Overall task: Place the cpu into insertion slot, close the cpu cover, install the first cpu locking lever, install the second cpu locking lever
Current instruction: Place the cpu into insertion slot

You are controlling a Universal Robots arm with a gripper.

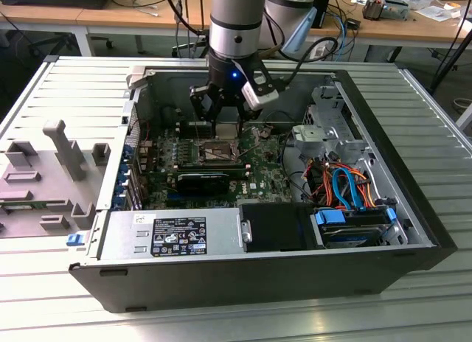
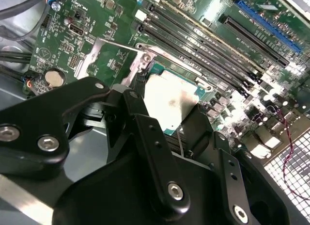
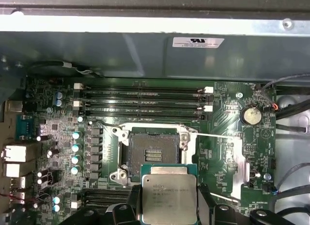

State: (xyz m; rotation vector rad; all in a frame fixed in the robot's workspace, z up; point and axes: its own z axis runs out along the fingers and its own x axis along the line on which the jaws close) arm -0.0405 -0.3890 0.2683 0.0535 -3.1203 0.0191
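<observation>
Matt silver-grey metal cpu (image 3: 169, 198) top

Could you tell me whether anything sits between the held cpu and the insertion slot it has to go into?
Nothing visible does. The gripper holds the cpu near the insertion slot, whose centre lies bare, and the cpu cover is swung open to one side.

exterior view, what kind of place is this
Probably a robotics lab or workshop: an open computer case lies on a slatted metal table, the gripper holds the cpu inside it, and wooden desks stand behind.
</observation>
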